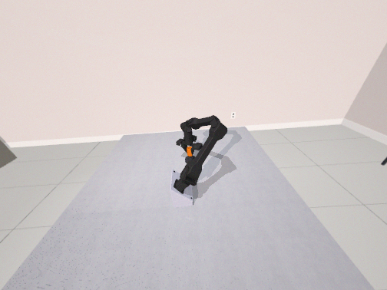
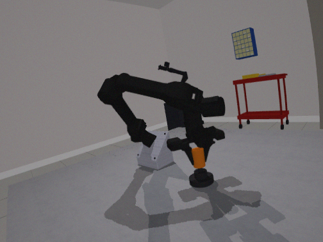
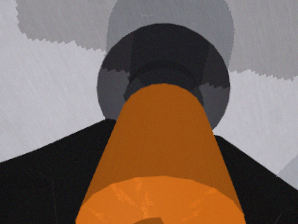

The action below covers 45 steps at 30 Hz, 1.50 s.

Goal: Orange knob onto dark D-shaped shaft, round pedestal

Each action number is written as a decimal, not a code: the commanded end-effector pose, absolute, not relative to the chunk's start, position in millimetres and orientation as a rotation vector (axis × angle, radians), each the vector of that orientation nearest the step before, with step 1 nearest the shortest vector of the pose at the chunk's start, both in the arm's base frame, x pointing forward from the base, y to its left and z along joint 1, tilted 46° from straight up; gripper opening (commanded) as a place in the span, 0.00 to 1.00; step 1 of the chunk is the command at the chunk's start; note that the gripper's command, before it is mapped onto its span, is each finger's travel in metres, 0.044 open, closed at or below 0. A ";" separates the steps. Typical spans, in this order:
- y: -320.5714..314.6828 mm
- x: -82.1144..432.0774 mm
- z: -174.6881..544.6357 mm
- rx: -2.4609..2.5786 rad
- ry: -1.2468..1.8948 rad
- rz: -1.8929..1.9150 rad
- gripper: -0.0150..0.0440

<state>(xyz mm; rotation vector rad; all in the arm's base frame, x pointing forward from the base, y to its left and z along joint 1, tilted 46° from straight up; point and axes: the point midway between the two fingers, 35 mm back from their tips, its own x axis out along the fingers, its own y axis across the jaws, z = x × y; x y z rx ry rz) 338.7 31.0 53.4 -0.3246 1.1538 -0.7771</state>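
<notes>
The orange knob (image 1: 189,151) (image 2: 198,157) (image 3: 162,137) is an upright cylinder, tilted slightly in the exterior view. My gripper (image 2: 199,160) (image 3: 161,136) is shut on it, one black finger on each side. The dark round pedestal (image 2: 201,181) (image 3: 162,42) stands on the table directly below the knob, with a narrower raised part on top. The knob's lower end is right at or just above that raised part, not down on the pedestal's wide base. The shaft cannot be made out, and its flat side is hidden. In the wrist view the knob covers the pedestal's near part.
The arm's pale wedge-shaped base mount (image 1: 181,199) (image 2: 157,160) stands on the grey table (image 1: 192,245) (image 2: 64,208). Shadows of the arm fall around the pedestal. A red cart (image 2: 263,116) stands in the background, beyond the table.
</notes>
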 end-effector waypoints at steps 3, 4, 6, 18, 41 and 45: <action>32.5 339.2 54.9 -0.319 1.148 -0.780 0.25; 33.1 339.1 55.8 -0.319 1.148 -0.780 0.25; 33.6 339.3 57.0 -0.319 1.148 -0.780 0.25; 33.8 340.2 55.4 -0.144 1.056 -0.892 0.25; 31.7 339.2 54.2 -0.144 1.056 -0.892 0.25; 34.7 338.1 55.6 -0.144 1.056 -0.892 0.25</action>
